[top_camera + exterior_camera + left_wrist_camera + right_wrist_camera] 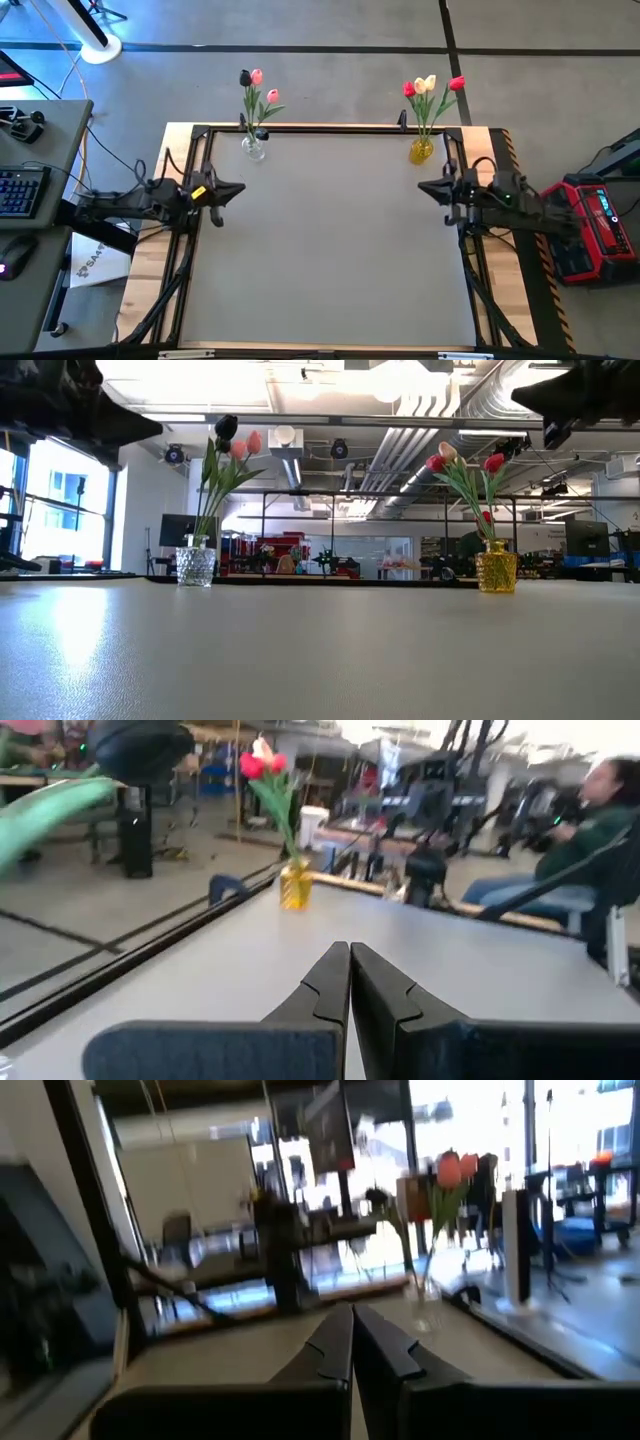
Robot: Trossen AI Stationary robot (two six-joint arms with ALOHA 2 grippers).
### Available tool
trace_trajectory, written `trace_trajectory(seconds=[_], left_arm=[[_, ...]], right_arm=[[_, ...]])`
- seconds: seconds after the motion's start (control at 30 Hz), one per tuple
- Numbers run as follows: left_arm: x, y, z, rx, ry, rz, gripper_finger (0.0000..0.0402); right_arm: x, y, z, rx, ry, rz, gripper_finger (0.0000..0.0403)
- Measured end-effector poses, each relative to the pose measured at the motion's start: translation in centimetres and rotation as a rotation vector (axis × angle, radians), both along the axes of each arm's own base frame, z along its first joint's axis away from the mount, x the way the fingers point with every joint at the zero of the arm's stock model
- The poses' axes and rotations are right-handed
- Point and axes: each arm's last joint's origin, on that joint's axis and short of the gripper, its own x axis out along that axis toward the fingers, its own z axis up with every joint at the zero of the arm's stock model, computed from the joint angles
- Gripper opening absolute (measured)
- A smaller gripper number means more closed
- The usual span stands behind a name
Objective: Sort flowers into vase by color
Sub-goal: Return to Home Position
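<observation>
Left gripper (238,189): fingers clenched together, holding nothing, at the left edge of the table (330,260). Right gripper (422,186): likewise pinched shut and empty, at the right edge, facing it.

Between them lies a bare, matte grey tabletop, finely pebbled, inside a black frame on pale wood.

All the flowers (257,85) stand at the far edge. The clear faceted glass vase (254,149) near the left rear corner holds four: two near-black, two pink. The yellow glass vase (421,152) near the right rear corner holds two red, with pale heads between them, count uncertain.
</observation>
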Motion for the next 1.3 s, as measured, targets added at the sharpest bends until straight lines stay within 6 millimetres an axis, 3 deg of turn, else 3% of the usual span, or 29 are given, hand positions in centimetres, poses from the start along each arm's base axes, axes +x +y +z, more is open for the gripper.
trace_trajectory(seconds=[0.2, 0.33, 0.5, 0.73, 0.87, 1.03, 1.3], left_arm=[[0.9, -0.1, -2.6, -0.022, -0.03, -0.004, 0.0], [1.0, -0.1, -2.9, -0.034, -0.062, -0.003, 0.0], [0.8, 0.0, -1.6, 0.042, -0.163, 0.029, 0.0], [0.1, 0.2, 0.1, 0.123, -0.17, 0.102, 0.0], [0.3, 0.1, -0.7, 0.074, -0.1, 0.055, 0.0], [0.7, -0.2, -2.5, -0.011, 0.064, -0.038, 0.0], [0.7, -0.2, -1.6, 0.047, 0.003, -0.043, 0.0]], right_arm=[[1.4, -0.2, -2.3, 0.002, -0.161, 0.004, 0.0], [1.8, -0.3, -3.4, 0.034, -0.179, 0.01, 0.0], [1.5, -0.3, -2.6, 0.012, -0.202, -0.001, 0.0], [0.9, -0.2, -0.8, -0.05, -0.207, -0.013, 0.0], [1.0, -0.2, -1.3, -0.043, -0.159, -0.013, 0.0], [1.8, -0.3, -3.5, 0.016, -0.127, -0.004, 0.0], [1.8, -0.3, -3.4, 0.006, -0.191, -0.002, 0.0]])
